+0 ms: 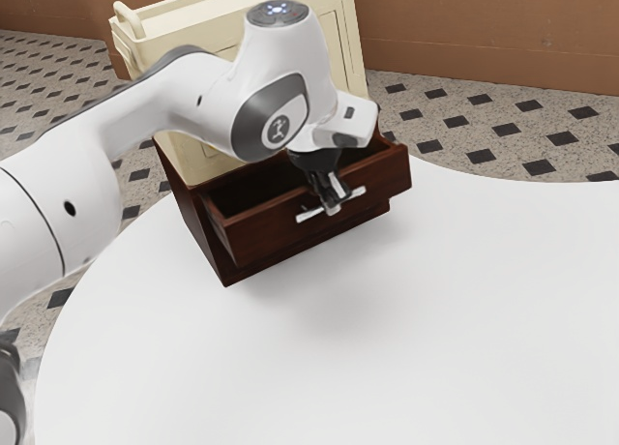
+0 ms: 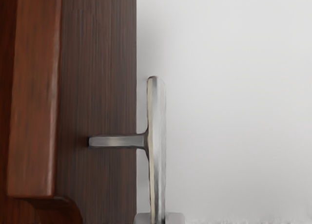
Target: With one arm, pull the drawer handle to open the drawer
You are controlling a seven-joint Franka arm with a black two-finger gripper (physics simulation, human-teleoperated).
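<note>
White tabletop point(image 1: 435, 319) below; open drawer point(image 1: 271, 234), its silver handle point(image 2: 156, 151) clasped from both sides inside tool point(image 1: 334, 205).

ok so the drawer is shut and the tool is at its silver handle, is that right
The drawer isn't shut: the exterior view shows it standing open, with its inside visible. The tool is indeed at its silver handle.

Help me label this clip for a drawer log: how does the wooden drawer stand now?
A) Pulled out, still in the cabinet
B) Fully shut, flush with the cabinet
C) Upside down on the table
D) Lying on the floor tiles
A: the drawer juts out past the cabinet, its dark inside showing behind the front.
</note>
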